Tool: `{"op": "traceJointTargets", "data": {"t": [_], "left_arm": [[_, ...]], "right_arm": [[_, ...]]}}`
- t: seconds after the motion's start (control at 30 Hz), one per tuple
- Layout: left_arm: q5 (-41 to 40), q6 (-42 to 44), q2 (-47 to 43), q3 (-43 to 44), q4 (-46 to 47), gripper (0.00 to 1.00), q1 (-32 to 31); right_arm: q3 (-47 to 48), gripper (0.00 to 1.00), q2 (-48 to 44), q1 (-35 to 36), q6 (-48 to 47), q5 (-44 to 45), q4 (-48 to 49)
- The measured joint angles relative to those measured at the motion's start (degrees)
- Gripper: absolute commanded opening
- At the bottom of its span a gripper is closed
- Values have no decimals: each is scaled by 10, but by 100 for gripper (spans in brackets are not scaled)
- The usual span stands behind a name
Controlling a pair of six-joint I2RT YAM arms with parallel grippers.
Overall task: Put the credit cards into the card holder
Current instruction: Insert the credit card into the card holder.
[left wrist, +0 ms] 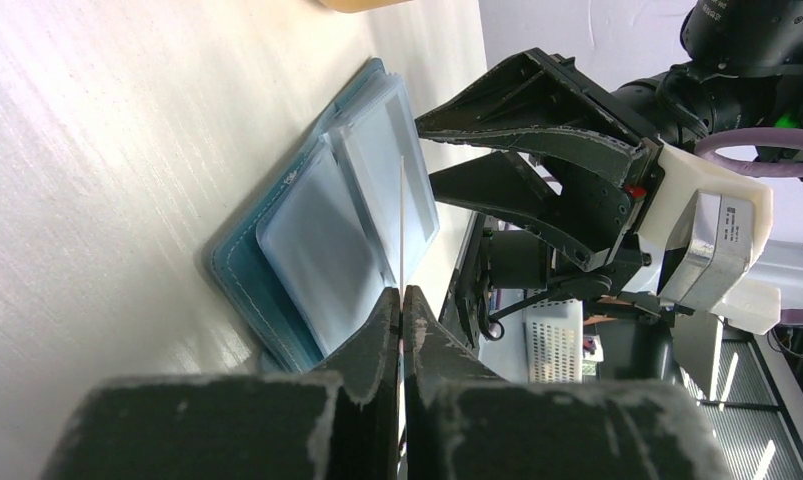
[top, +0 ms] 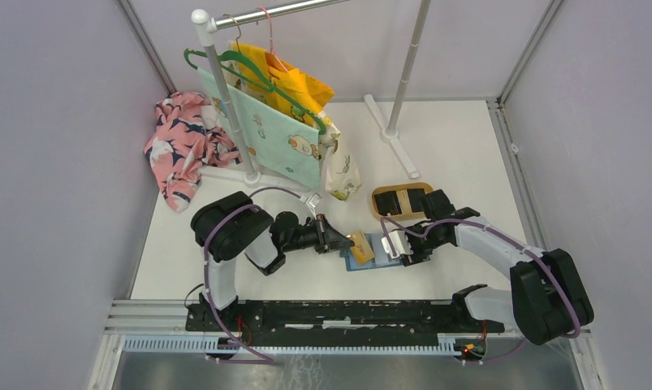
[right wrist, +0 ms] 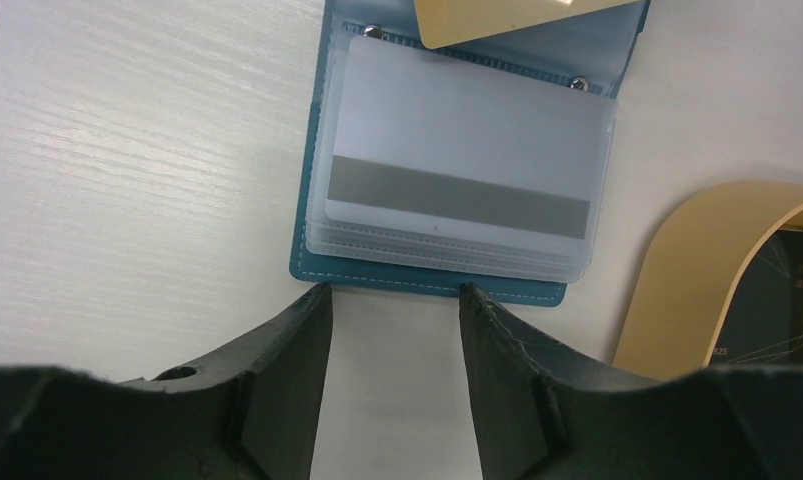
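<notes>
Card (top: 361,246) pinched in left hand (left wrist: 402,300) above card holder (right wrist: 457,170); right hand (right wrist: 392,300) spread. Next, card must be slid in straight.

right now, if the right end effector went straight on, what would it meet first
Likely the card holder: its blue edge lies ahead of the open right end effector, depth unclear.

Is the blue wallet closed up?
No, the card holder lies open on the table, with its clear card sleeves facing up.
</notes>
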Motion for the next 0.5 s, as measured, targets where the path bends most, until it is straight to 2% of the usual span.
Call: {"op": "traceJointTargets", "data": {"t": [0.5], "left_arm": [[1, 0, -16, 1, -56, 2, 0]], "right_arm": [[1, 55, 2, 0, 4, 0, 1]]}}
